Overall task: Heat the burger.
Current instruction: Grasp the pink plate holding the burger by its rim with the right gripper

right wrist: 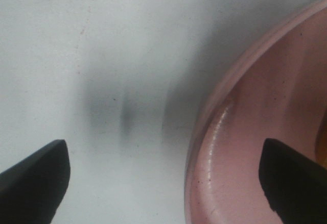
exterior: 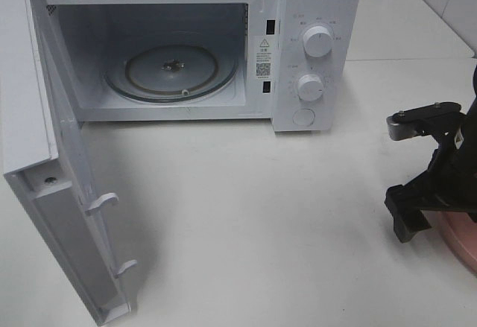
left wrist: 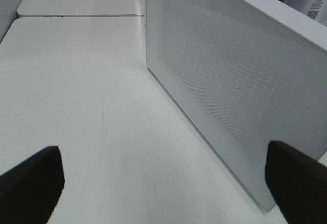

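Observation:
The burger is hidden in the exterior high view; in the right wrist view only a yellow-brown sliver (right wrist: pixel 323 137) shows at the frame edge on the pink plate (right wrist: pixel 255 132), too little to identify. My right gripper (exterior: pixel 408 167) hangs open at the table's right side, low over the plate's rim (exterior: pixel 458 241). In its wrist view the gripper (right wrist: pixel 163 183) has one finger over the bare table and the other over the plate. My left gripper (left wrist: pixel 163 183) is open and empty, just outside the microwave door (left wrist: pixel 230 91).
The white microwave (exterior: pixel 313 14) stands at the back, its door (exterior: pixel 30 96) swung wide toward the front left. Its glass turntable (exterior: pixel 171 70) is bare. Two knobs (exterior: pixel 317 42) sit on its right panel. White tabletop (exterior: pixel 261 215) spreads in front.

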You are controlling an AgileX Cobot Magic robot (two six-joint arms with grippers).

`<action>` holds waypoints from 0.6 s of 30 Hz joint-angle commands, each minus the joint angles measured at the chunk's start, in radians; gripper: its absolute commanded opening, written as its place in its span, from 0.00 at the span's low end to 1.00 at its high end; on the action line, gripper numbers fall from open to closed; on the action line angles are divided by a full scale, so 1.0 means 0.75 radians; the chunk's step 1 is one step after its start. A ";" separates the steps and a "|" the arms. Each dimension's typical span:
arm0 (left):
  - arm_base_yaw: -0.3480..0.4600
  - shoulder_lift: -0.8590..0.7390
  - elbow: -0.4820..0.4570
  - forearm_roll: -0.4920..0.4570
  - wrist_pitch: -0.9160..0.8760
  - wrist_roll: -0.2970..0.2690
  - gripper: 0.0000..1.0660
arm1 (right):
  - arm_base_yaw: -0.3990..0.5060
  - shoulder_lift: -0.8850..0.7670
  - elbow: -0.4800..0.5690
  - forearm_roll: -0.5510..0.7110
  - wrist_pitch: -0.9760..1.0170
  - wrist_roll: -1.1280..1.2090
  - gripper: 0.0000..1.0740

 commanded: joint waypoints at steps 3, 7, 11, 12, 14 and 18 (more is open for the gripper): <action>-0.005 -0.027 0.003 -0.013 -0.013 -0.003 0.94 | -0.008 0.060 0.001 -0.045 -0.029 0.024 0.86; -0.005 -0.027 0.003 -0.013 -0.013 -0.003 0.94 | -0.008 0.096 0.001 -0.045 -0.051 0.023 0.85; -0.005 -0.027 0.003 -0.013 -0.013 -0.003 0.94 | -0.008 0.129 0.001 -0.045 -0.064 0.023 0.84; -0.005 -0.027 0.003 -0.013 -0.013 -0.003 0.94 | -0.008 0.129 0.001 -0.045 -0.064 0.023 0.84; -0.005 -0.027 0.003 -0.013 -0.013 -0.003 0.94 | -0.008 0.156 0.001 -0.048 -0.064 0.023 0.82; -0.005 -0.027 0.003 -0.013 -0.013 -0.003 0.94 | -0.008 0.165 0.001 -0.048 -0.064 0.023 0.79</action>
